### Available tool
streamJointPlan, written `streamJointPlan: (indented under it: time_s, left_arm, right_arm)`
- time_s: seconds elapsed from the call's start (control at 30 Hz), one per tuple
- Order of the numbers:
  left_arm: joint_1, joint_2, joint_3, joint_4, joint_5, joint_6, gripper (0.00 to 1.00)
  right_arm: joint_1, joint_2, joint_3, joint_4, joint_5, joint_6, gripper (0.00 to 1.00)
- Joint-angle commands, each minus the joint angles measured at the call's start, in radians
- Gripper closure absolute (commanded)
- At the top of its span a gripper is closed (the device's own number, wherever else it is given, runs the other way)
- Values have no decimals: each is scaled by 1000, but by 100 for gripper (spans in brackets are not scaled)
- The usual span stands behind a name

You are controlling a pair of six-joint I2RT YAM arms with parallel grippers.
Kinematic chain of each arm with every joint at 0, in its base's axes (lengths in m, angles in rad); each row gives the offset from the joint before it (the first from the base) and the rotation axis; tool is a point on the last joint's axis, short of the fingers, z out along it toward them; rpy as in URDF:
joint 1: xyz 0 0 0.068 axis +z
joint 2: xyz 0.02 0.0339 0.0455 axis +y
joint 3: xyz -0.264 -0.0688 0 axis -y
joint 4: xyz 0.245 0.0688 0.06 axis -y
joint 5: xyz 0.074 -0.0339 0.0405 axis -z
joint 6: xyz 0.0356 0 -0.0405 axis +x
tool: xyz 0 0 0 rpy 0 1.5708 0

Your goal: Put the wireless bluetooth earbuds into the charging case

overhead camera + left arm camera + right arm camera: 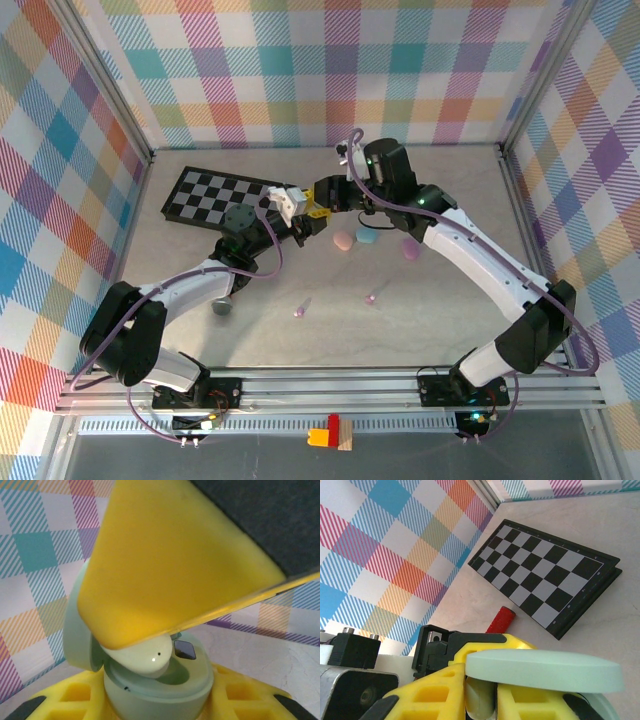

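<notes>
My left gripper [157,702] is shut on a pale green charging case [170,692], which stands upright with its lid [75,625] swung open to the left. A pale whitish-green earbud [142,660] sits partly down in the case's well, pinched in my right gripper [480,697], which is shut on it. One of that gripper's yellow fingers [170,565] looms over the case. In the right wrist view the earbud [481,700] shows between the yellow pads, under the lid's edge [545,670]. From above, both grippers meet mid-table, the left gripper [302,222] just below the right gripper [320,203].
A checkerboard [215,193] lies at the back left, with a red cylinder [501,620] beside it. Pink [342,241], blue [366,237] and purple [409,250] cases rest right of the grippers. Two small purple earbuds [300,311] [371,297] lie nearer the front.
</notes>
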Motion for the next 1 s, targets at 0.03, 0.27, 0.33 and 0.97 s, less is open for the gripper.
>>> streamJointPlan:
  time_s: [0.03, 0.27, 0.33, 0.97]
  left_arm:
    - [-9, -15, 35, 93, -20, -34, 64]
    - [-8, 2, 45, 120, -37, -68, 64]
    - [-9, 2, 44, 122, -41, -69, 64]
    - [-9, -31, 36, 97, -40, -55, 64]
  right_arm:
    - [-1, -6, -36, 1, 35, 13, 81]
    - [-1, -16, -68, 25, 43, 41, 80]
    - [-2, -22, -75, 22, 57, 48, 80]
    - [-4, -35, -49, -21, 113, 38, 70]
